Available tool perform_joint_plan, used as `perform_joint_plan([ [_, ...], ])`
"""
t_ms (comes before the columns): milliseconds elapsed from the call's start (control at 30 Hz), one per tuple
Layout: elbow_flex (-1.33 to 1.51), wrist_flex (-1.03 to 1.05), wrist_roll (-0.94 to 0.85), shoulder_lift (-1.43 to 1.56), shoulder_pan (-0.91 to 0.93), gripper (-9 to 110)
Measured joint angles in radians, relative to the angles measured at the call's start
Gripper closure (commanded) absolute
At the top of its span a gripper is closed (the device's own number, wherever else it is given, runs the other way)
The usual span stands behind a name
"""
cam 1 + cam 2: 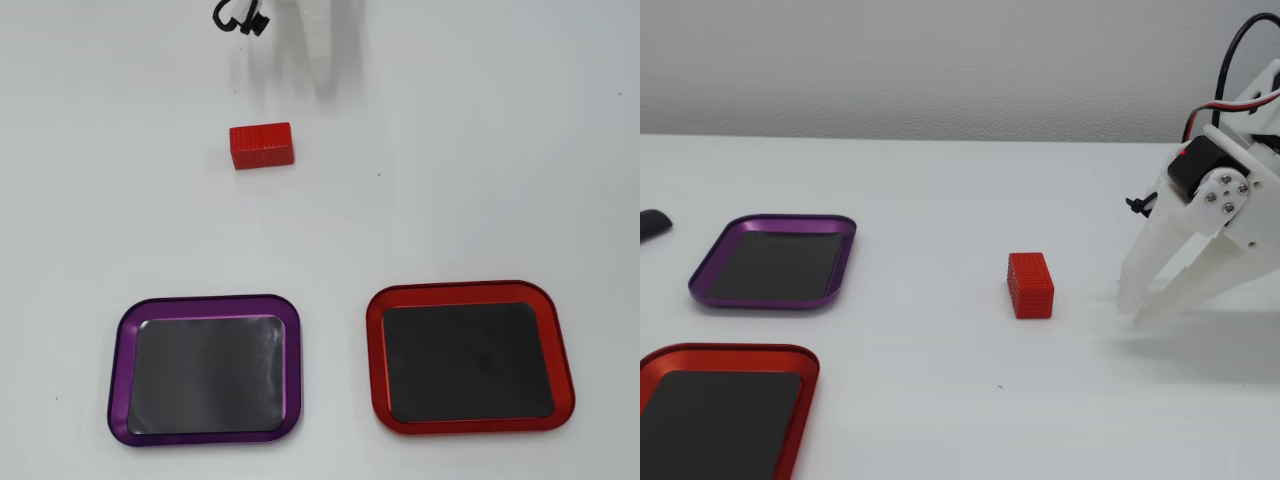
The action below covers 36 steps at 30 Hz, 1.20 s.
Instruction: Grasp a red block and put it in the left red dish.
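The red block (262, 145) lies on the white table, apart from both trays; it also shows mid-table in the fixed view (1030, 285). The red dish (375, 360) is empty, at the lower right in the overhead view and at the lower left corner in the fixed view (730, 349). My white gripper (1133, 312) points down at the table to the right of the block, a short gap away, its fingertips together and holding nothing. In the overhead view the gripper (322, 75) enters from the top edge, above and right of the block.
An empty purple-rimmed tray (118, 370) sits beside the red dish; in the fixed view it (846, 255) lies behind the red dish. A black cable (240, 18) hangs at the top. A dark object (650, 222) shows at the left edge.
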Motion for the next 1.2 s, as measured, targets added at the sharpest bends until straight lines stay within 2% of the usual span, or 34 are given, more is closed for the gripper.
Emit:
perform_joint_plan([
  [767, -0.017, -0.009, 0.000, 0.000, 0.000, 102],
  [1033, -0.210, -0.020, 0.000, -0.028, 0.000, 101],
  [1200, -0.399, -0.021, 0.000, -0.259, 0.003, 101],
])
